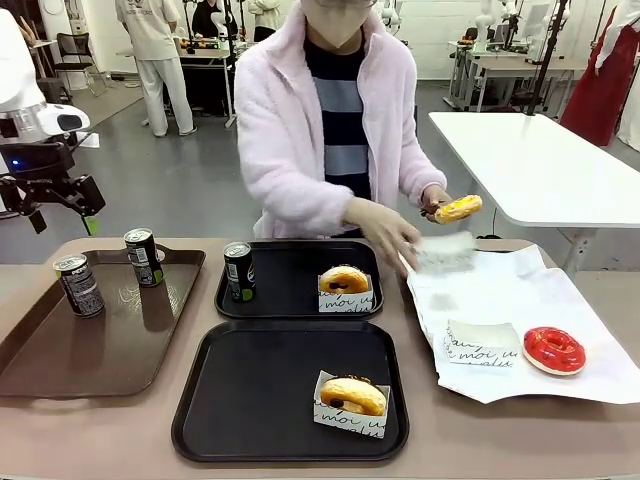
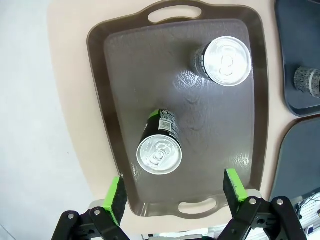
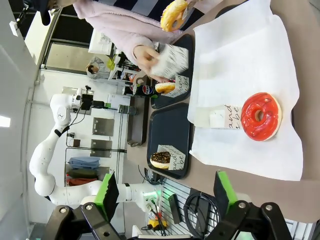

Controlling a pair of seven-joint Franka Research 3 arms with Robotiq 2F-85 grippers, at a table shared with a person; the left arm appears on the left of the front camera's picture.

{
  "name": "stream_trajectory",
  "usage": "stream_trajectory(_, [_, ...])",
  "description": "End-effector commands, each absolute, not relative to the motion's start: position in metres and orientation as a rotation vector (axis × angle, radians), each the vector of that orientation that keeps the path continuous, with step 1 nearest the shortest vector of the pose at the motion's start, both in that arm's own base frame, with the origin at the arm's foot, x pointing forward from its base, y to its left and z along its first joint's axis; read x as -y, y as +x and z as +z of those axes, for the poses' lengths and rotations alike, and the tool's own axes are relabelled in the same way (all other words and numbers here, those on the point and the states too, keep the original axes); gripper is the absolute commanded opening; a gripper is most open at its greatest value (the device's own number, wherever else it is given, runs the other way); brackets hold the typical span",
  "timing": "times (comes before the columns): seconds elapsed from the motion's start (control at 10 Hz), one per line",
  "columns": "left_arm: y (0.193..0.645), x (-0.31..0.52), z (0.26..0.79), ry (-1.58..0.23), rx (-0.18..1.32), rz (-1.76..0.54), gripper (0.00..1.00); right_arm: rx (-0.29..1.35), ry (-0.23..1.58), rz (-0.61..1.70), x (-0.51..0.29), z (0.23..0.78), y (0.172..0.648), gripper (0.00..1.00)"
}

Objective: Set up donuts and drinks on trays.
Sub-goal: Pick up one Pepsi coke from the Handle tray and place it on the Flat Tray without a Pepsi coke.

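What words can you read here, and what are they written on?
"moi": black script on the far sleeve, on the far black tray; rest unclear.
"moi": near sleeve, on the near black tray; rest unclear.
Loose sleeve on the white paper: "moi" in black script; rest unclear.
Labels on the cans: too small to read.

Black script "moi" on donut sleeve (image 1: 345, 300), can (image 1: 78, 287) label unreadable.

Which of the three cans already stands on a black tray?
The can on the left of the far black tray; the other two stand on the brown tray.
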State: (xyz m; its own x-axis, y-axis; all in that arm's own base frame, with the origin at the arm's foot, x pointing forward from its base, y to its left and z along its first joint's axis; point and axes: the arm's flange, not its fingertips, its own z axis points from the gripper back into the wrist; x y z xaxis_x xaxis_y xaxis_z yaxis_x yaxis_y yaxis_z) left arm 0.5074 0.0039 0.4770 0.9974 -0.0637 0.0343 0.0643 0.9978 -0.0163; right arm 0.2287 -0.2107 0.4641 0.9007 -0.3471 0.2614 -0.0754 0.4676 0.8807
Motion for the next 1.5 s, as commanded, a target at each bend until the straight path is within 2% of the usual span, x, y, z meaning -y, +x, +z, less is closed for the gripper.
stream_trajectory(0.0, [0.508,-0.013,0.461,-0.048,0.064,-0.053,1.0,0.451,1.098,-0.165,0.21,0.465,0.231,1.0])
stream_trajectory(0.9, [0.497,-0.016,0.401,0.002,0.029,-0.065,1.0,0.451,1.098,-0.165,0.21,0.465,0.231,1.0])
stream_trajectory(1.4, [0.509,-0.02,0.388,-0.004,0.06,-0.038,1.0,0.451,1.098,-0.165,0.21,0.465,0.231,1.0])
